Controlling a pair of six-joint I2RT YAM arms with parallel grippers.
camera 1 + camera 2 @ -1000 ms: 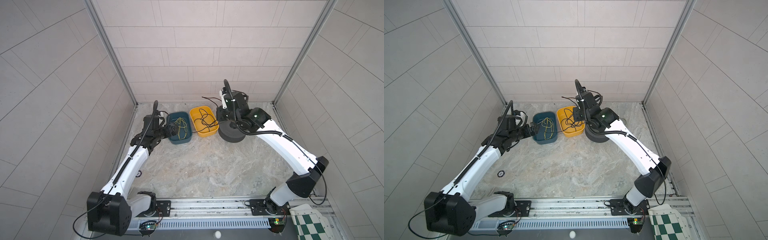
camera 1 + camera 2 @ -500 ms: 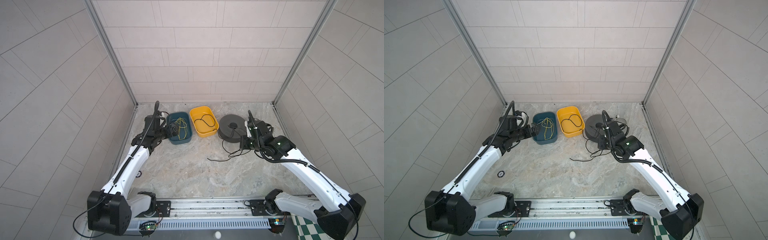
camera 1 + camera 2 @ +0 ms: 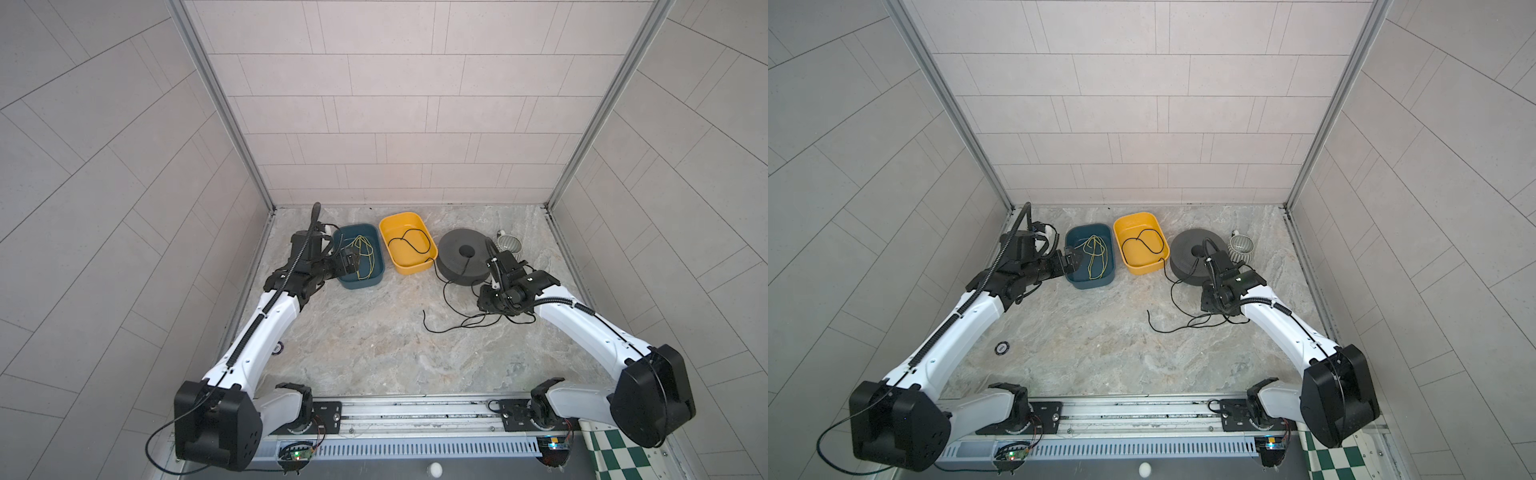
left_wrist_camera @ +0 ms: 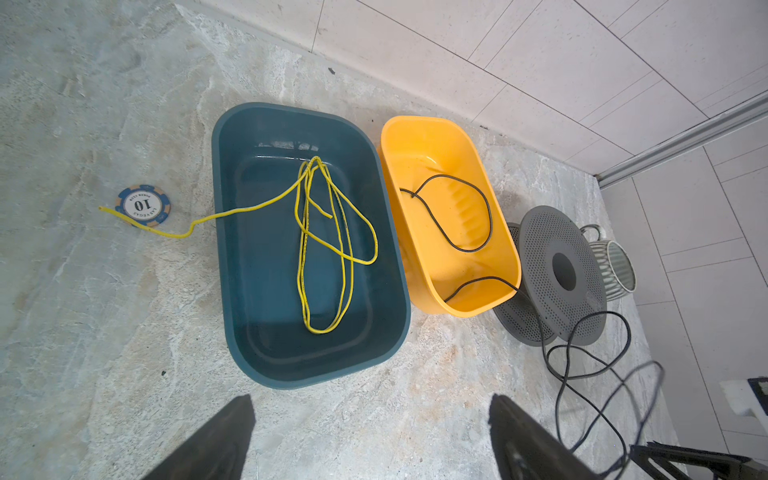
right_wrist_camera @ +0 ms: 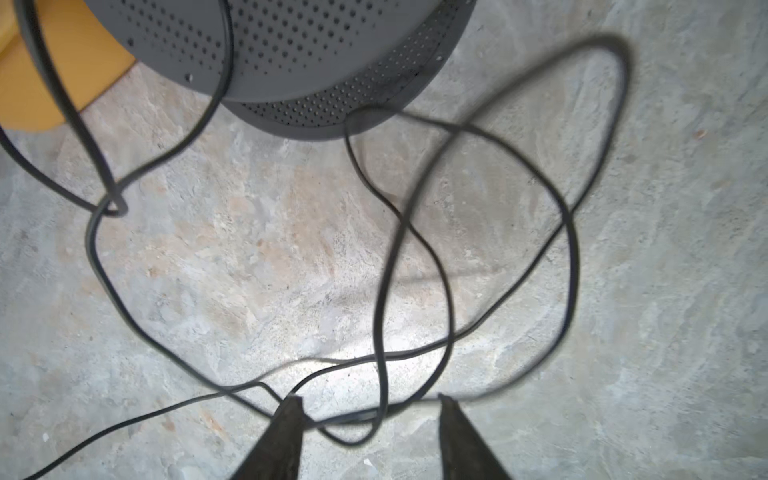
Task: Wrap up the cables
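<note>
Bench (image 3: 374,353): marbled surface that carries every item below.
Right arm (image 3: 582,328): reaches low over the bench, just in front of the spool (image 3: 453,249). One second ago it stood over the yellow tub (image 3: 411,271); it has since swung back and down.
Left arm (image 3: 266,324): parked beside the blue tub (image 3: 360,285); position unchanged.
Spool: grey perforated reel lying flat on one flange, just beside the yellow tub. No wound turns are visible. One strand of the black wire (image 4: 491,220) drapes across its top flange.
Blue tub: holds most of the yellow cord (image 4: 302,266); no black wire inside.
Yellow tub: one loop of black wire remains inside. The rest leaves over the rim toward the spool.
Right claw (image 5: 370,399): jaws apart, close above the bench; one second ago they were together. Strands lie between and under the tips, none clamped.
Left claw (image 4: 370,399): jaws wide apart, empty, aimed at the two tubs.
Mug (image 3: 510,246): striped, upright to the right of the spool; not involved.
Black wire: mostly drawn out of the yellow tub into loose crossing loops on the bench in front of the spool, with the free end trailing toward the bench centre. Judgement: the wire has been let go, winding has not started, and a fresh grip is required.
Yellow cord: one end trails out over the blue tub rim.
Poker chip (image 4: 143,205): lies under that trailing end.
</note>
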